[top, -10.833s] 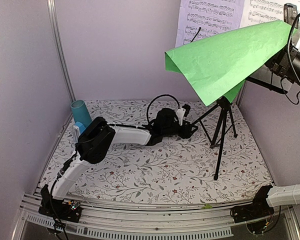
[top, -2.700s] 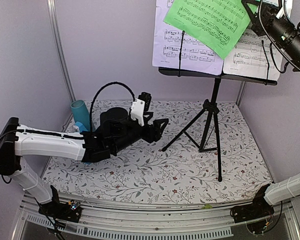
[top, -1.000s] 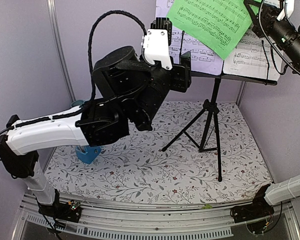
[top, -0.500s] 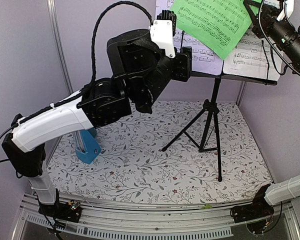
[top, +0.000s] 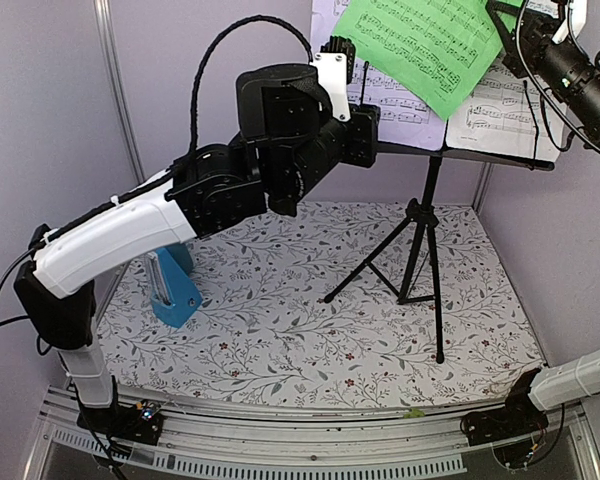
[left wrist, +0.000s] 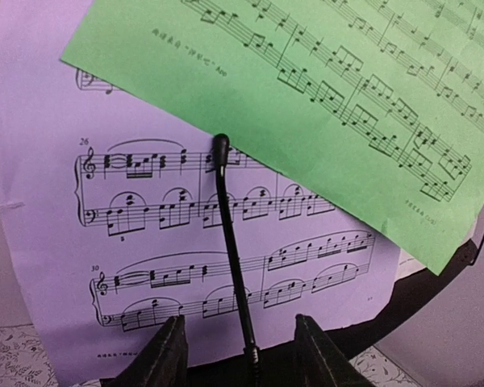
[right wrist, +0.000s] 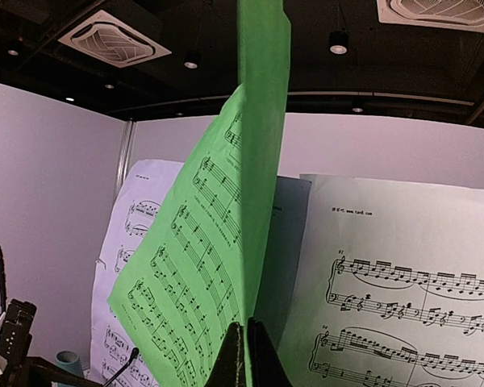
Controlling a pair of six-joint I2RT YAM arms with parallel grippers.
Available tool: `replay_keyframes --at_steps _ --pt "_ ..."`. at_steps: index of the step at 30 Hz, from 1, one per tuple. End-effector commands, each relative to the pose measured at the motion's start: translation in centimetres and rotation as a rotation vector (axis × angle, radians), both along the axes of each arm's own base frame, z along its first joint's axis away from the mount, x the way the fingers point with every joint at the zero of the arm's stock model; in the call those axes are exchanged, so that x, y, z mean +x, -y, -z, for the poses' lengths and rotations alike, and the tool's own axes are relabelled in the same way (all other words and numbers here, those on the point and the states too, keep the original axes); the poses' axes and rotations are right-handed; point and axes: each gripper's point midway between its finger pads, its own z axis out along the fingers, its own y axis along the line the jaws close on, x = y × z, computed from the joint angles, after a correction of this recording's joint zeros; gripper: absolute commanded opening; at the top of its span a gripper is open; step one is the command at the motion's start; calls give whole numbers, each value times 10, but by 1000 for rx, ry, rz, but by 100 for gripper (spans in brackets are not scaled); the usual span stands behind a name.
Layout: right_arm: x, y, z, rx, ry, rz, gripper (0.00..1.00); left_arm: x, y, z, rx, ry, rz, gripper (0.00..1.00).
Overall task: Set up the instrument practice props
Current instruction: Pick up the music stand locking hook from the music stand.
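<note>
pages (top: 420,45) on stand (top: 430,200), metronome (top: 177,293) far left

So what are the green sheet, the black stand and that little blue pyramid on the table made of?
The green sheet is paper, matte: thin, curving, printed with notes. The black stand is probably metal with a satin black coat, judging by its thin stiff legs. The blue pyramid looks like smooth moulded plastic, evenly coloured; I can't be sure.

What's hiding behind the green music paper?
One pale purple and one white music page, standing on the black stand. The green sheet covers their upper inner parts, so the notes printed there cannot be seen.
</note>
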Motion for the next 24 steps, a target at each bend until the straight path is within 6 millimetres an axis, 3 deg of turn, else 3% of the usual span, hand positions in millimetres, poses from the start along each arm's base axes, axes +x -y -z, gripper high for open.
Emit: replay_keyframes --at_steps 1,9,24 --pt "-2 2 0 2 1 -6 0 7 1 0 -10 -10 15 44" --pt "-2 2 0 -14 6 2 0 13 1 0 -6 -7 22 32" --pt "4 -1 5 -64 12 31 0 17 5 2 4 4 44 19"
